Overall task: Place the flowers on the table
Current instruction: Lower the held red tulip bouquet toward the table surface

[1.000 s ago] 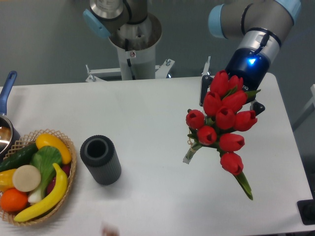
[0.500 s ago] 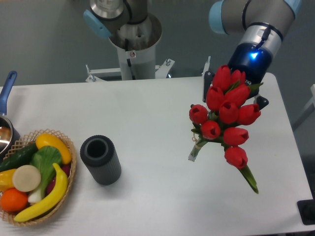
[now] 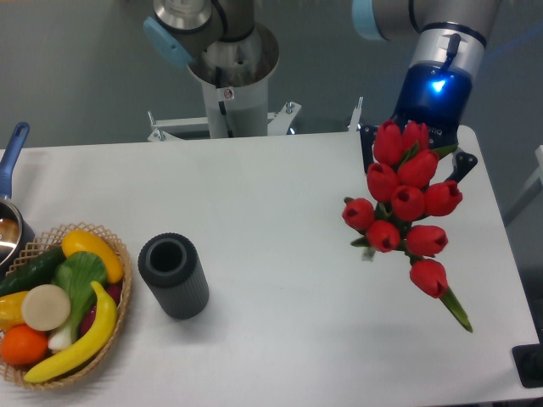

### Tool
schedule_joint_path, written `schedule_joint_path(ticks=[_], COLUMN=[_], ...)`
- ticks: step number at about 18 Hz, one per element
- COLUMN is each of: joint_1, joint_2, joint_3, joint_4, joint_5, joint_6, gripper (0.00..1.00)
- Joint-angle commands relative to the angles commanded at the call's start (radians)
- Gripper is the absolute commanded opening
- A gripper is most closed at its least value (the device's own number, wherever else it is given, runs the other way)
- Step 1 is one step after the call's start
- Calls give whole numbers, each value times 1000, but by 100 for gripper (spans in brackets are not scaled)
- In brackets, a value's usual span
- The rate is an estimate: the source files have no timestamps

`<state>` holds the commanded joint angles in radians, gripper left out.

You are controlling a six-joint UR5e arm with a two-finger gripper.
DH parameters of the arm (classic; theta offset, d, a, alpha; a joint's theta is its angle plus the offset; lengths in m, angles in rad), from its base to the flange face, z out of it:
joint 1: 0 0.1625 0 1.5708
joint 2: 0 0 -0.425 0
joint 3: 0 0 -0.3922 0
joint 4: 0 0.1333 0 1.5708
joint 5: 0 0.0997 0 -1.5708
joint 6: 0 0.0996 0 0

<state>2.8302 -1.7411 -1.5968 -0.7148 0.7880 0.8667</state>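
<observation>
The flowers (image 3: 407, 203), a bunch of red tulip buds with green leaves, hang above the right part of the white table (image 3: 271, 195). The buds face the camera and one green leaf tip points down-right. My gripper (image 3: 416, 153) sits behind the top of the bunch, mostly hidden, with dark fingers (image 3: 368, 142) showing at either side. It is shut on the flowers. The stem ends are mostly hidden under the buds.
A dark grey cylinder vase (image 3: 174, 275) stands at the left centre. A wicker basket (image 3: 121, 315) of fruit and vegetables is at the front left, with a pot (image 3: 8, 222) behind it. The arm's base (image 3: 231, 72) rises at the back; a black object (image 3: 530, 365) is at the front right corner.
The gripper has carried the flowers to the right, towards the table's right edge. The stem ends that showed below the bunch are now mostly hidden.
</observation>
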Motion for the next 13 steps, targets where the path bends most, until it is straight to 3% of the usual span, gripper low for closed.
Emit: schedule_joint_path(ticks=[6,13], joint_1=[-5,-38], joint_2=[9,12], joint_3=[-28,-141], joint_4=[-3,-6], joint_5=[154,339], joint_6=[35,205], gripper=[40,40])
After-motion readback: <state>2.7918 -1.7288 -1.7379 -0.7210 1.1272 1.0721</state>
